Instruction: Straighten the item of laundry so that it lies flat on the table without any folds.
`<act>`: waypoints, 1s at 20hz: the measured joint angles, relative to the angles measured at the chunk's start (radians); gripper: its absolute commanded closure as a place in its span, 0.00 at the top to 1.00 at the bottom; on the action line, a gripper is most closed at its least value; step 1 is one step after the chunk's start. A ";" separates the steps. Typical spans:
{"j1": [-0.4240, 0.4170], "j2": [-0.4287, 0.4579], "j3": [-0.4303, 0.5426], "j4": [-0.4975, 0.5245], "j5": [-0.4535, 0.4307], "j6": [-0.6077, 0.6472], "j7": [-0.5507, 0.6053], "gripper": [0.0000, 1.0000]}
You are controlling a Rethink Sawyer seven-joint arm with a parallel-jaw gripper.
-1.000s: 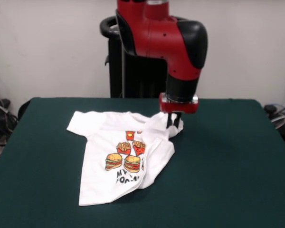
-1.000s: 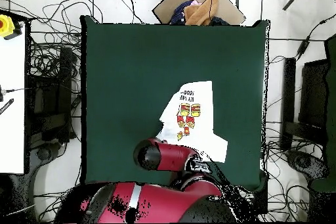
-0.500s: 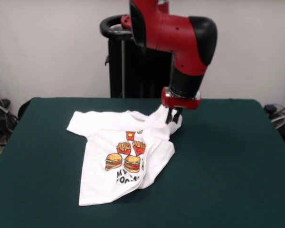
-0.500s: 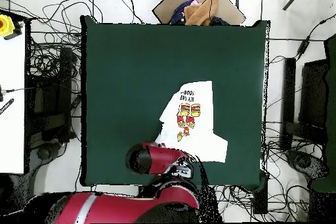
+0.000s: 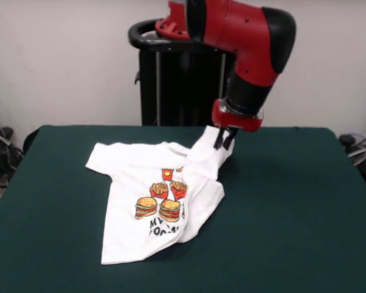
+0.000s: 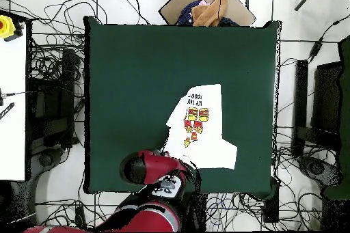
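My gripper [image 5: 224, 139] is pinched shut on a bunched corner of the item of laundry [image 5: 157, 198], holding that bit of white cloth lifted off the table [image 5: 293, 201] in a short tented peak, seen from the front. The rest of the shirt lies on the dark green top toward seven o'clock from my fingertips, its print of burgers and fries facing up. One sleeve is spread flat toward nine o'clock of the print. The side of the shirt below my grip is folded over on itself, so the black lettering under the burgers is partly hidden. The hem end lies at the shirt's six o'clock. From overhead, the shirt [image 6: 202, 131] sits toward five o'clock of the table's [image 6: 137, 73] centre, near the edge where my base stands, with green surface bare on every other side. In that view my red arm [image 6: 154, 169] covers the shirt's lower left corner and hides the fingers themselves, so the grip can be read only from the front.
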 measured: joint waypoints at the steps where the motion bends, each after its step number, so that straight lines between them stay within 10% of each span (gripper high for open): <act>1: -0.001 0.001 -0.002 0.000 0.009 0.000 0.000 0.00; 20: 0.147 0.035 -0.135 -0.019 0.103 0.108 0.000 0.00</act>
